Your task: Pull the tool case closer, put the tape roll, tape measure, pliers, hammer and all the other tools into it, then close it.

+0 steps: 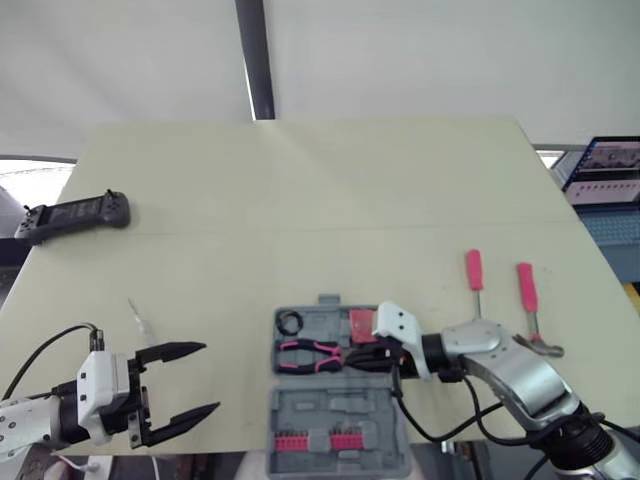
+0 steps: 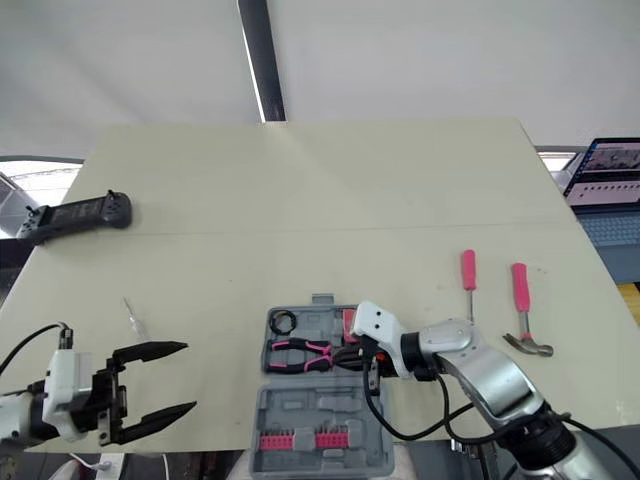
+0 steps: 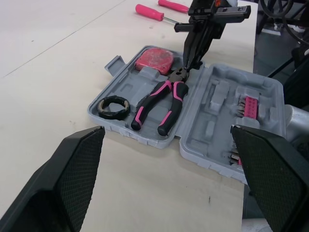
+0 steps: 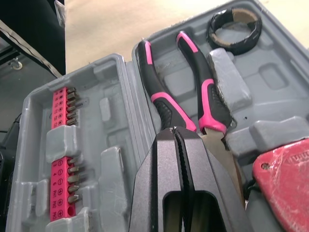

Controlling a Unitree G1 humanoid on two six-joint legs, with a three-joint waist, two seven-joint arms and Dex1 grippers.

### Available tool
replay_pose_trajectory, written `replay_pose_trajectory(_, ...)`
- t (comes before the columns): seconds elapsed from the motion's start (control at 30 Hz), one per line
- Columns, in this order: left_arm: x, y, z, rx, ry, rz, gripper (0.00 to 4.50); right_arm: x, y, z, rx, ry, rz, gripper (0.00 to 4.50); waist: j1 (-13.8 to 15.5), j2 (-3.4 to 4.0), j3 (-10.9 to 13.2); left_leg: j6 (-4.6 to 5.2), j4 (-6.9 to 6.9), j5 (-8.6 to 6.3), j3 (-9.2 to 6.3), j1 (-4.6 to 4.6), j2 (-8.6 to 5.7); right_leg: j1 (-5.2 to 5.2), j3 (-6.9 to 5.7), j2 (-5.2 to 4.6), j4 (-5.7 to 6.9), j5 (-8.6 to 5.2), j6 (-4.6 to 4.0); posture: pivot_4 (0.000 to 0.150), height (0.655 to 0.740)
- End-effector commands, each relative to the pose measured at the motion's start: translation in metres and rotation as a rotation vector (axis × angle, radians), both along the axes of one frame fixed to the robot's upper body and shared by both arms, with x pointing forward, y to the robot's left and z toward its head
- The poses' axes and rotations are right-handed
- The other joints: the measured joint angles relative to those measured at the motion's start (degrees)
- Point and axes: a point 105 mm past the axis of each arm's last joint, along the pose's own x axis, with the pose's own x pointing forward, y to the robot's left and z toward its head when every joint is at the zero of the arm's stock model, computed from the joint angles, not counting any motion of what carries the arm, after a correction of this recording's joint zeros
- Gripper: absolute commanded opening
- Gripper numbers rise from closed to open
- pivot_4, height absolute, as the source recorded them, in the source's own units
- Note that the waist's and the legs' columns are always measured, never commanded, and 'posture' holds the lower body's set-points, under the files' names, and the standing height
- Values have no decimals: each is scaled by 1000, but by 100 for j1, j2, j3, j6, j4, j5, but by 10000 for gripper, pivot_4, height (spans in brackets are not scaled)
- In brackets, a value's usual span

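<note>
Now right claw (image 3: 187,63) pinched together over pink-handled pliers (image 4: 212,108) in moulded grey tool case (image 3: 217,123); left claw (image 1: 207,378) spread apart.

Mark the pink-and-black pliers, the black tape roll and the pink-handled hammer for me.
Pink-and-black pliers (image 3: 173,108): left wrist view, on one handle grip.
Black tape roll (image 3: 113,116): left wrist view, on the ring's outer band.
Pink-handled hammer (image 1: 526,288): left eye view, on the pink grip.

Pale table (image 1: 300,190) — on it the open tool case (image 1: 340,405), screwdriver (image 1: 474,272), hammer (image 1: 527,290), and a black controller (image 1: 75,215).
</note>
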Motion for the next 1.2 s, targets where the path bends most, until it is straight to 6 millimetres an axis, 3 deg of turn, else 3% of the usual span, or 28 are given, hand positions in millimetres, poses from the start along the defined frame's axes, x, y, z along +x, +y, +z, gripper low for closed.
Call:
replay_pose_trajectory(0.03,-4,-1,4,4,-9,-21,45000,-1,5,0,25,-7,26,741,1,0,0,0,0,0,0,0,0,0,0,0,0,0,0,1500,7400)
replay_pose_trajectory(0.37,-6,-2,2,1,-5,-26,45000,-3,16,-13,33,14,51,741,2,1,1,0,0,0,0,0,-1,0,0,-1,-1,0,0,1500,7400)
replay_pose_trajectory(0.87,-9,-3,-1,0,2,-37,45000,6,22,-16,61,-7,12,741,1,2,1,-2,0,-1,-1,0,0,-1,0,-1,0,0,0,1500,7400)
replay_pose_trajectory(1.2,-8,-2,-2,-1,2,-45,45000,14,13,-42,-35,-24,-23,741,-4,0,0,-2,-1,-1,-1,5,0,5,0,0,0,0,0,1500,7400)
